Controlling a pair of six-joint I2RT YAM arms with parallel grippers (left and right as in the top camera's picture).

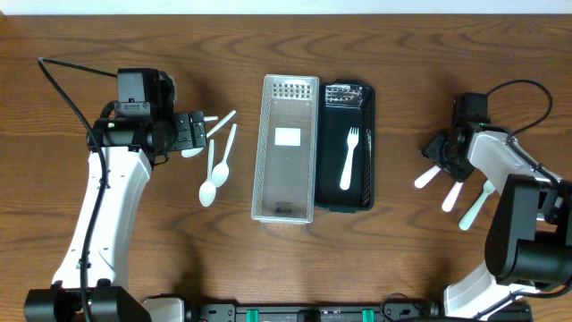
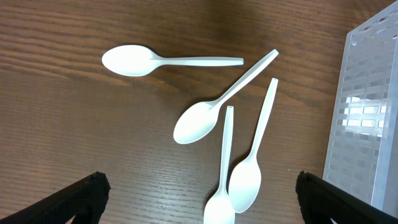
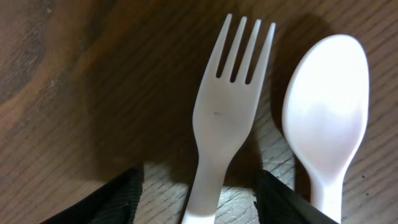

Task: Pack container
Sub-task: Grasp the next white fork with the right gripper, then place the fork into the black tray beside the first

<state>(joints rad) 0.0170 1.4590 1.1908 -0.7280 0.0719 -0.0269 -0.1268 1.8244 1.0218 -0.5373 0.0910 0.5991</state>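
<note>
Now, at lower frame, the right gripper [image 3: 202, 199], jaws open, straddles a fork [image 3: 227, 106] and may snag the adjacent spoon [image 3: 326, 118] on closing; the left gripper [image 2: 202, 193] gapes above spoons [image 2: 199, 121].

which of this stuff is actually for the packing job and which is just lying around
For the job: clear perforated container, black tray with a white fork in it, four loose white spoons on the left, loose white utensils including a fork and spoon on the right.
Just there: wooden table, arm cable.

Even, bright light overhead; the fork [image 3: 224, 118] lies in dim, slightly blurred shadow.
</note>
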